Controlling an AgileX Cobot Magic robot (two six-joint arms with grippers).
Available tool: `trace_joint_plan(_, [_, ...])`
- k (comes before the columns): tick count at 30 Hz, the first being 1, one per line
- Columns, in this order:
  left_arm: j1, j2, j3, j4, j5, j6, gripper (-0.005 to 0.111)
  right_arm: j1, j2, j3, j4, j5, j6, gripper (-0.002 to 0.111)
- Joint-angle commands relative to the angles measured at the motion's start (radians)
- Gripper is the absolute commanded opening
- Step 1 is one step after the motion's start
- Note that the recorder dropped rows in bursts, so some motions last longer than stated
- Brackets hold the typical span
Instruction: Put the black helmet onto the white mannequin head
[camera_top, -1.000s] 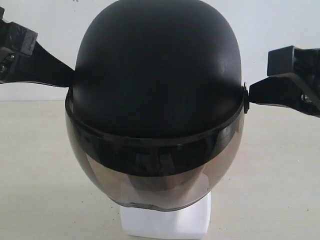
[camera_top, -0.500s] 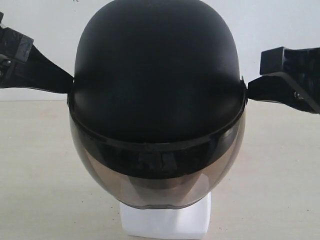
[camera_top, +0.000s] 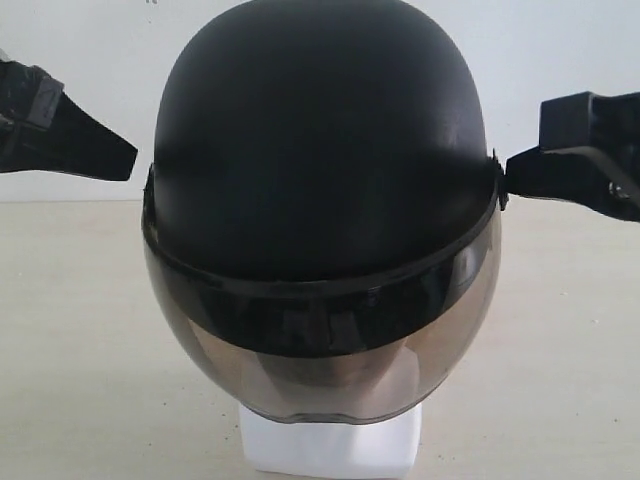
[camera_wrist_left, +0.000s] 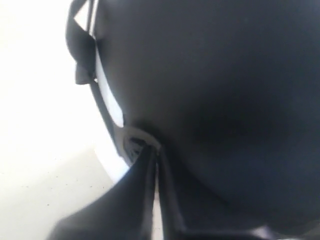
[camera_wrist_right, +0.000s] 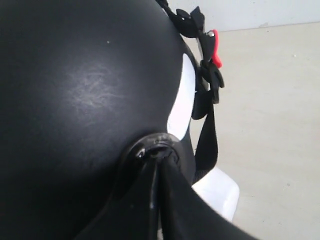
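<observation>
The black helmet (camera_top: 320, 130) sits over the white mannequin head (camera_top: 330, 445), whose face shows only dimly through the smoky visor (camera_top: 320, 370); the blocky neck base is plain below it. My left gripper (camera_top: 128, 162) is shut and empty, its tip a small gap from the helmet's left side. In the left wrist view the shut left gripper (camera_wrist_left: 152, 150) points at the helmet's (camera_wrist_left: 225, 100) side pivot. My right gripper (camera_top: 510, 180) is shut, its tip touching the helmet's right visor pivot (camera_wrist_right: 155, 145). The red strap buckle (camera_wrist_right: 216, 47) hangs behind the helmet (camera_wrist_right: 85, 90).
The head stands on a pale beige table (camera_top: 80, 330) with a white wall (camera_top: 90, 40) behind. The black chin strap (camera_wrist_right: 207, 140) dangles beside the white neck base (camera_wrist_right: 217, 192). Both arms flank the helmet at its sides.
My left gripper has drawn back to the left, off the helmet's side. The helmet has shifted slightly right and settled a little lower; the right gripper moved right with it.
</observation>
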Motion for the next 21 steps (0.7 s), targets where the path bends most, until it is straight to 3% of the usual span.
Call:
trace_joint_plan(1, [-0.008,-0.057,0.003,0.035,-0.002,-0.04,0.004,0.0,-0.053,0.005,-0.023,0.035,-0.003,0.0])
trace_joint_plan(6, [-0.008,-0.154,0.011,0.024,0.042,-0.068,0.004,0.0,-0.137,0.005,-0.094,0.087,-0.003,0.0])
trace_joint_plan(12, [-0.008,-0.318,0.121,-0.125,0.044,-0.119,0.004,0.0,-0.241,0.005,-0.208,0.275,-0.003,0.0])
trace_joint_plan(16, [-0.008,-0.424,0.198,-0.156,0.101,-0.123,0.004,0.0,-0.277,0.005,-0.215,0.394,-0.003,0.0])
trace_joint_plan(21, [-0.008,-0.524,0.23,-0.155,0.18,-0.123,0.004,0.0,-0.285,0.005,-0.2,0.412,-0.003,0.0])
